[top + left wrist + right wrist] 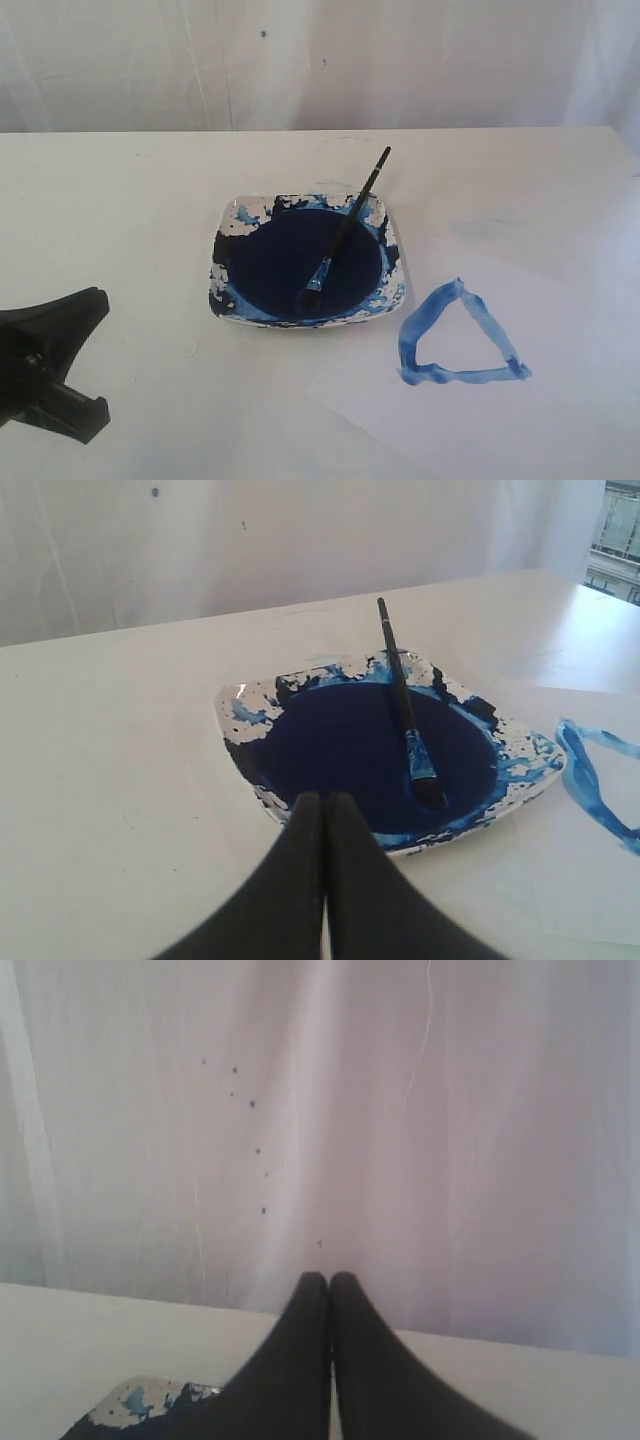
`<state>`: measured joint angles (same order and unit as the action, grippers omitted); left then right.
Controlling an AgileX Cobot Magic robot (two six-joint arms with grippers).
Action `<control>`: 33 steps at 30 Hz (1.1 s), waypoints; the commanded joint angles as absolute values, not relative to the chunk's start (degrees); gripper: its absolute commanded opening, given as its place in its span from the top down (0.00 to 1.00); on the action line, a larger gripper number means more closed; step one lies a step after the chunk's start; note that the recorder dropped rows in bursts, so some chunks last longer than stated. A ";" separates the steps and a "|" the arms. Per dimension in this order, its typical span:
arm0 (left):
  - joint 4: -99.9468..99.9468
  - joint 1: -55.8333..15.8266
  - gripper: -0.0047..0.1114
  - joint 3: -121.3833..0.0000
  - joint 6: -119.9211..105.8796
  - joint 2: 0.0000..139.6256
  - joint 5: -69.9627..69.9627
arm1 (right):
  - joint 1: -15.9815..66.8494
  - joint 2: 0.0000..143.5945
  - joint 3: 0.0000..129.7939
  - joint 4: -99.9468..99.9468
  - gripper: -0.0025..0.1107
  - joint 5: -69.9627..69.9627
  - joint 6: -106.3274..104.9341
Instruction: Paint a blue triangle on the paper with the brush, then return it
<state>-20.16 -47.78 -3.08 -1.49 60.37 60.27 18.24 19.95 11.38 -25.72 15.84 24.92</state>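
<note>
A large white paper sheet (560, 430) is lying flat, bearing a watery blue triangle outline (428, 320). Beside it, a square paint-splashed dish (235, 222) is cradling the thin black-handled brush (345, 228), evidently returned. The black left gripper (324, 802) and right gripper (329, 1280) are sitting closed, empty.

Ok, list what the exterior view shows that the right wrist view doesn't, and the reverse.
Exterior only: the brush resting in the dish, bristles in the dark paint, and the blue triangle on the paper. Right wrist only: the right gripper, shut and empty. Both: the white table, the curtain and the dish, though the wrist view catches just one corner.
</note>
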 commanded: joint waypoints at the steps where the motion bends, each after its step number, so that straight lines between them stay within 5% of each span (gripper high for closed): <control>1: -20.58 -48.06 0.96 -2.72 -1.69 60.03 60.45 | 17.63 15.31 11.10 -25.33 0.98 14.84 24.36; 6: -21.27 -48.06 0.96 -2.72 -5.09 57.86 59.00 | 17.63 13.60 11.10 -25.33 0.98 14.71 24.36; 10: -19.90 -44.28 0.96 -2.72 -11.33 47.67 42.81 | 17.63 13.48 11.10 -25.33 0.98 14.29 24.36; 25: -13.64 -6.33 0.96 -2.72 -15.24 4.44 -6.88 | 17.63 13.48 11.10 -25.33 0.98 14.17 24.36; 33: -13.96 3.66 0.96 -2.72 -15.38 0.00 -18.88 | 17.63 13.31 10.81 -25.33 0.98 14.18 24.36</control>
